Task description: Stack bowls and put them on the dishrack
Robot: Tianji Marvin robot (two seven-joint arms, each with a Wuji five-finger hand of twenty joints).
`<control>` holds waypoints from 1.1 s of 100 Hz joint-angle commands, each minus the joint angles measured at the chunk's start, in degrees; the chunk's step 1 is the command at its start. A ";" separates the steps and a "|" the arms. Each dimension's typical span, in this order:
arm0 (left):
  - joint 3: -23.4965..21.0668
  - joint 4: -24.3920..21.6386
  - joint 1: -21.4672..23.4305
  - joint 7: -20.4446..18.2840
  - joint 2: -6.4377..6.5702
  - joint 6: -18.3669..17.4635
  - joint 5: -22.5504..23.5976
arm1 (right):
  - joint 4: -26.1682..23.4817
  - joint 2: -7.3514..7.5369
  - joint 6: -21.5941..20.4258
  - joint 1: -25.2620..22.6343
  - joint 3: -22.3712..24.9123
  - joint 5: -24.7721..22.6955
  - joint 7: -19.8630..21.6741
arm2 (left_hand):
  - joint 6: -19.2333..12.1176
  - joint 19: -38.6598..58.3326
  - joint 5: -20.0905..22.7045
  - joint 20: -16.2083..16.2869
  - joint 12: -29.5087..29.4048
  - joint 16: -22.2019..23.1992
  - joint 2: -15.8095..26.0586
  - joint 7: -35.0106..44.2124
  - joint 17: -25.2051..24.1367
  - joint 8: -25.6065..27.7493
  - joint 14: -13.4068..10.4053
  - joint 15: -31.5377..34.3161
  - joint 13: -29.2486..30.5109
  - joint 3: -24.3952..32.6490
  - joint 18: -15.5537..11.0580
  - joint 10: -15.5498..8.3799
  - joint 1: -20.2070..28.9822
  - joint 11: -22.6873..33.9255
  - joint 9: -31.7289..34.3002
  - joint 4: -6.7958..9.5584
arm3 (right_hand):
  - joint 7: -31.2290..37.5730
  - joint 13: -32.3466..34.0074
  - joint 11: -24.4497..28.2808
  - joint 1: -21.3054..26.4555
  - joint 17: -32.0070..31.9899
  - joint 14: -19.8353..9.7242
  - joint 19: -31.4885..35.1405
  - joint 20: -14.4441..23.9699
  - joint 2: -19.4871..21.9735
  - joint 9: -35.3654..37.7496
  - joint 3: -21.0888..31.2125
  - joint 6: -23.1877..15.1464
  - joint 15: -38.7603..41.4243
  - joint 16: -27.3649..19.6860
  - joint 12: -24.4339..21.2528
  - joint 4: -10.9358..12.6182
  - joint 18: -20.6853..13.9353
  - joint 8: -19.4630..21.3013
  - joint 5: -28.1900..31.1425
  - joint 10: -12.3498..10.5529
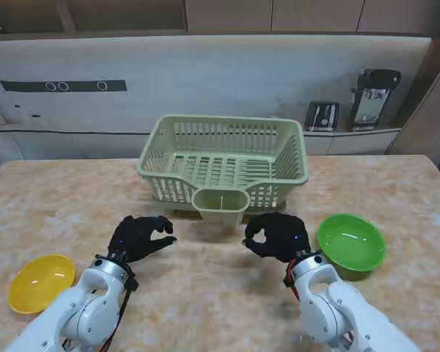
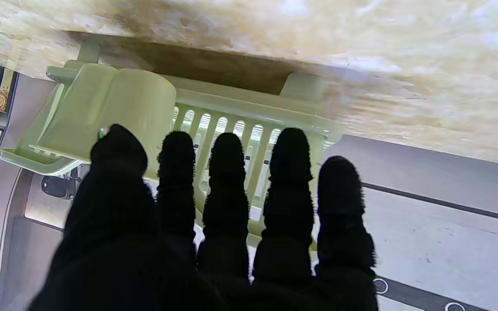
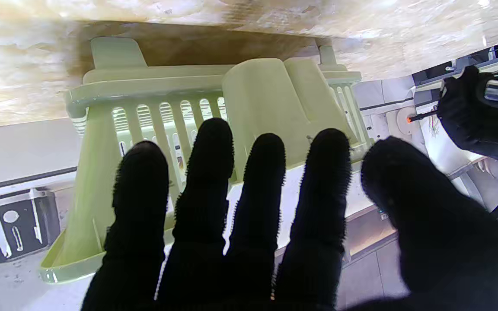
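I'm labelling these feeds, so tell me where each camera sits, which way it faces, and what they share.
Stand view: above the shoulders, looking down on the table, dishrack, yellow bowl, green bowl; shows both arms, left hand, right hand.
Left wrist view: along the left hand's fingers, upside down, facing the dishrack.
Right wrist view: along the right hand's fingers, upside down, facing the dishrack; left hand at the edge.
Shared: all show the dishrack's cup.

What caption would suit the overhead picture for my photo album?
Two empty black hands, left and right, poised before a green dishrack, yellow bowl and green bowl waiting at either side.
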 commanded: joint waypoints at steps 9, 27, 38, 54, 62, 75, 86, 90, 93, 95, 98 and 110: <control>-0.03 -0.59 0.41 -1.12 -0.09 0.17 -0.07 | 0.17 -0.25 -0.51 -0.15 -0.45 0.05 0.86 | -0.03 0.80 0.65 0.61 0.97 0.51 1.97 1.14 -0.62 0.93 0.91 0.39 0.16 -0.96 1.21 0.50 0.43 0.64 0.35 1.17 | -0.26 -0.90 -0.58 -0.87 -0.31 -0.01 -0.10 -0.60 1.75 -1.88 -0.90 -0.37 -0.30 -0.98 -0.97 -0.15 0.09 -0.20 -0.90 -0.71; -0.11 -0.79 0.55 -1.19 -0.10 0.34 -0.12 | 0.12 -0.25 -0.51 -0.18 -0.49 0.10 0.89 | 0.09 0.78 0.66 0.63 0.98 0.50 1.99 1.19 -0.62 0.89 0.84 0.36 0.16 -0.96 1.21 0.51 0.42 0.56 0.26 1.16 | -0.32 -0.94 -0.61 -0.98 -0.37 0.01 -0.16 -0.59 1.86 -1.88 -1.08 -0.42 -0.36 -0.96 -1.01 -0.18 0.09 -0.22 -0.93 -0.72; -0.18 -0.88 0.63 -1.12 -0.12 0.46 -0.09 | -0.19 -0.23 -0.29 -0.44 -0.25 0.02 1.04 | 0.01 0.77 0.70 0.64 0.99 0.51 2.02 1.25 -0.62 0.90 0.85 0.37 0.17 -0.97 1.21 0.46 0.40 0.56 0.26 1.16 | -0.37 -1.16 -0.74 -1.11 -0.58 0.13 -0.33 -0.63 1.91 -1.98 -1.34 -0.35 -0.53 -1.01 -1.08 -0.25 0.11 -0.24 -1.02 -0.72; -0.41 -1.25 0.92 -1.23 -0.12 0.74 -0.02 | -1.94 0.09 0.47 -2.14 1.69 -1.62 1.85 | 0.03 0.77 0.72 0.65 1.01 0.50 2.01 1.28 -0.62 0.89 0.80 0.36 0.20 -0.95 1.21 0.51 0.42 0.57 0.31 1.17 | -0.54 -1.44 -1.13 -0.97 -1.15 0.17 -0.81 -0.75 1.62 -2.02 -1.63 -0.55 -1.02 -1.19 -1.32 -0.25 0.43 -0.27 -1.25 -0.82; -0.58 -1.49 1.15 -1.14 -0.15 0.85 -0.01 | -3.33 0.32 1.20 -3.61 3.52 -3.22 2.40 | 0.03 0.77 0.69 0.66 1.01 0.50 2.04 1.27 -0.62 0.87 0.80 0.33 0.17 -0.94 1.21 0.52 0.42 0.56 0.31 1.18 | -0.54 -1.48 -1.31 -0.83 -1.29 0.04 -1.01 -0.80 1.20 -1.91 -1.64 -0.74 -1.38 -1.32 -1.43 -0.22 0.41 -0.21 -1.14 -0.88; -0.86 -1.82 1.49 -1.00 -0.15 1.04 0.24 | -5.72 0.63 2.46 -6.54 7.09 -5.26 3.81 | 0.02 0.76 0.71 0.66 1.03 0.50 2.00 1.32 -0.62 0.88 0.78 0.32 0.19 -0.96 1.21 0.50 0.41 0.58 0.36 1.17 | -0.52 -1.73 -1.47 -0.60 -1.82 0.12 -1.51 -0.92 0.59 -1.60 -1.50 -0.85 -1.87 -1.46 -1.53 -0.20 0.35 -0.13 -0.97 -1.01; -1.18 -2.18 1.90 -0.83 -0.17 1.35 0.52 | -7.52 0.85 3.07 -9.41 10.62 -7.24 4.65 | 0.08 0.76 0.75 0.67 1.03 0.50 2.03 1.35 -0.62 0.87 0.78 0.33 0.22 -0.94 1.21 0.56 0.43 0.57 0.32 1.17 | -0.51 -1.94 -1.60 -0.49 -2.22 0.00 -1.87 -0.99 0.21 -1.29 -1.46 -1.08 -2.28 -1.56 -1.57 -0.25 0.49 -0.03 -0.75 -1.19; -1.33 -2.30 2.06 -0.74 -0.18 1.42 0.59 | -7.96 0.87 3.43 -10.40 11.82 -7.91 4.59 | 0.00 0.76 0.76 0.67 1.04 0.51 2.01 1.34 -0.62 0.84 0.79 0.33 0.21 -0.94 1.21 0.45 0.44 0.59 0.40 1.17 | -0.48 -1.95 -1.67 -0.42 -2.44 0.08 -2.05 -1.02 0.04 -1.21 -1.41 -1.06 -2.42 -1.59 -1.58 -0.26 0.57 0.01 -0.66 -1.18; -1.43 -2.39 2.18 -0.68 -0.19 1.47 0.65 | -8.23 0.87 3.70 -11.08 12.65 -8.33 4.49 | 0.05 0.76 0.74 0.67 1.05 0.52 2.01 1.33 -0.62 0.84 0.81 0.36 0.28 -0.94 1.21 0.46 0.43 0.61 0.44 1.18 | -0.52 -2.01 -1.76 -0.36 -2.47 0.07 -2.12 -1.03 -0.10 -1.23 -1.37 -1.02 -2.53 -1.61 -1.60 -0.26 0.59 0.01 -0.66 -1.18; -1.50 -2.44 2.25 -0.65 -0.19 1.50 0.70 | -8.40 0.87 3.89 -11.55 13.22 -8.61 4.42 | 0.10 0.76 0.76 0.68 1.04 0.52 2.06 1.35 -0.62 0.85 0.79 0.33 0.20 -0.95 1.21 0.49 0.39 0.58 0.36 1.17 | -0.55 -2.11 -1.81 -0.34 -2.56 0.03 -2.18 -1.04 -0.25 -1.23 -1.36 -1.02 -2.65 -1.64 -1.61 -0.28 0.60 0.01 -0.69 -1.18; -1.60 -2.51 2.34 -0.60 -0.19 1.55 0.77 | -8.60 0.86 4.18 -12.16 13.99 -9.00 4.30 | 0.01 0.76 0.72 0.68 1.05 0.53 2.03 1.33 -0.62 0.83 0.82 0.36 0.25 -0.98 1.21 0.53 0.35 0.59 0.39 1.17 | -0.57 -2.19 -1.90 -0.32 -2.66 0.10 -2.28 -1.05 -0.42 -1.27 -1.32 -1.00 -2.81 -1.68 -1.63 -0.29 0.65 0.02 -0.69 -1.07; -1.83 -2.76 2.61 -0.51 -0.19 1.75 1.04 | -9.01 0.88 5.39 -14.03 16.75 -10.79 3.89 | 0.04 0.76 0.74 0.68 1.05 0.54 2.03 1.34 -0.61 0.83 0.81 0.36 0.22 -0.94 1.21 0.53 0.40 0.57 0.33 1.18 | -0.96 -2.80 -2.54 -0.35 -3.42 0.13 -2.97 -1.21 -1.04 -1.80 -1.16 -0.74 -3.71 -1.95 -1.82 -0.41 0.70 -0.09 -1.26 -1.20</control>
